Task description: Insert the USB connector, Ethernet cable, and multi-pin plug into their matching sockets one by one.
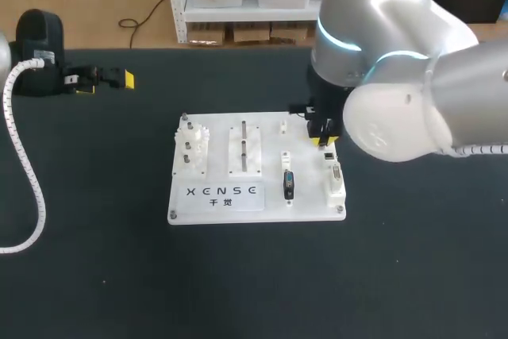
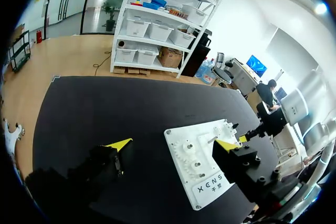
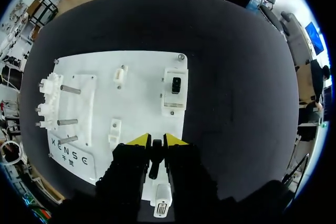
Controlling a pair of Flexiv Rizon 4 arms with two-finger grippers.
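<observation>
Roughly a third done, at a guess: black plug (image 1: 288, 184) looks seated in the socket board (image 1: 270, 148), right end effector (image 3: 157, 141) clenched on a dark connector (image 3: 155, 163) above the board's right-hand sockets, not yet seated, and left end effector (image 1: 103, 79) released, far left over the tabletop (image 1: 238, 275).

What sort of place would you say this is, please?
Probably a robotics test bench: a white board of sockets and pegs on a black table, with the right pincer holding a plug over it.
</observation>
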